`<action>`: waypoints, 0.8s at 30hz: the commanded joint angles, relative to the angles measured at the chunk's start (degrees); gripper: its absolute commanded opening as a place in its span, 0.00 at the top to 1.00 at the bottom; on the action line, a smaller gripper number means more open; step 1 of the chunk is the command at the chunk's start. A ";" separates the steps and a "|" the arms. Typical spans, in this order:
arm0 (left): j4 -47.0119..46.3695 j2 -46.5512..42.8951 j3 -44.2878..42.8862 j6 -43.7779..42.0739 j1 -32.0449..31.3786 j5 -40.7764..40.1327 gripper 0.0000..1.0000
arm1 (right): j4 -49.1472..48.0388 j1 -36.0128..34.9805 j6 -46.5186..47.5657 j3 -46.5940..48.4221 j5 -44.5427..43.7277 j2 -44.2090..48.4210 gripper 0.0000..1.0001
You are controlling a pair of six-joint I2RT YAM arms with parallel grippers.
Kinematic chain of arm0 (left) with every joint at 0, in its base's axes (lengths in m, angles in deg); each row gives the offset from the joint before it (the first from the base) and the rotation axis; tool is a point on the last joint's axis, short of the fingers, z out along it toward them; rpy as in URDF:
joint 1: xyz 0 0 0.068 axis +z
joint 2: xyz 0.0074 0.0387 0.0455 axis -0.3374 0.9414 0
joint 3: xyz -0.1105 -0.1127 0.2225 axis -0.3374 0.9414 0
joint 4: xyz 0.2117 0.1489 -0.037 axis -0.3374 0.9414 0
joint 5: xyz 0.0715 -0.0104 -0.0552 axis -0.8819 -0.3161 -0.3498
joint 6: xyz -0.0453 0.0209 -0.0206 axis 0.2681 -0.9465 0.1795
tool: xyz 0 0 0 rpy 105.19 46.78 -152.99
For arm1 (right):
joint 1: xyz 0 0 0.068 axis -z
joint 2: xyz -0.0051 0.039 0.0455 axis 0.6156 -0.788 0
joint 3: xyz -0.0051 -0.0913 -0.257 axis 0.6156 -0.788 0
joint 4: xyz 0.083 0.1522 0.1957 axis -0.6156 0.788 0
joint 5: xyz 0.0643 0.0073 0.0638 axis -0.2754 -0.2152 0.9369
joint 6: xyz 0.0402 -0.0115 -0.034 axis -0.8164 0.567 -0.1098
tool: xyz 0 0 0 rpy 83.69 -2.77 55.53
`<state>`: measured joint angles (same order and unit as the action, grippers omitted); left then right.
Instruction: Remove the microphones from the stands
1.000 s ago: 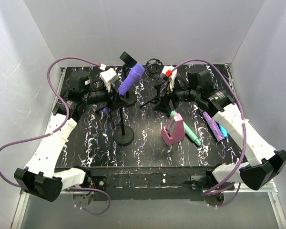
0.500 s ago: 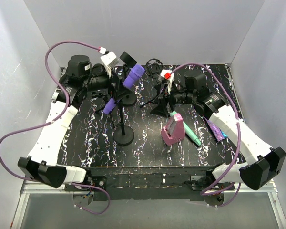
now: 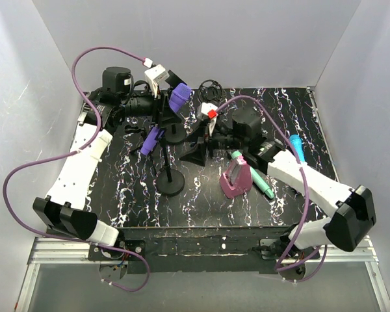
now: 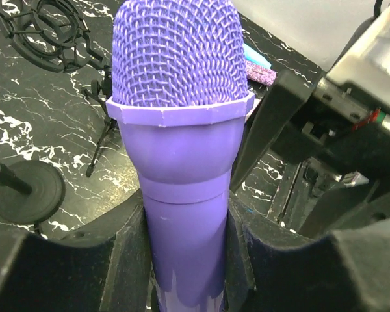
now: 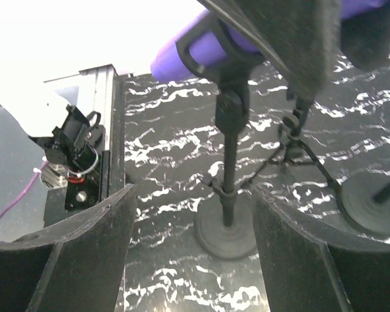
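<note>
Left claw snug around microphone

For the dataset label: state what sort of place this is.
Probably a robot lab test cell: plain white walls box in a black marbled table, with left arm and right arm bolted at its edge.

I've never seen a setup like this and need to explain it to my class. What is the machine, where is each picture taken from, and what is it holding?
The machine is a robot: a white left arm and right arm at a black marbled table. One picture looks down from above; the other two come from cameras on the wrists. The left gripper is closed on a purple mesh-headed microphone, which sits in the clip of a thin black stand. The right gripper is open and holds nothing. A pink container lies nearby.
</note>
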<state>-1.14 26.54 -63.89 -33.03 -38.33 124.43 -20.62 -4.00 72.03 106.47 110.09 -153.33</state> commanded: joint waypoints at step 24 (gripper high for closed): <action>2.78 -1.98 -3.17 8.00 -0.20 -0.82 1.00 | -26.38 -11.44 -13.07 -2.21 -26.88 -13.12 0.47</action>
<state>0.56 26.45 -64.55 -27.15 -38.33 122.40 -44.27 -15.30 61.41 103.50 88.05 -166.23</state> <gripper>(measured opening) 0.373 0.611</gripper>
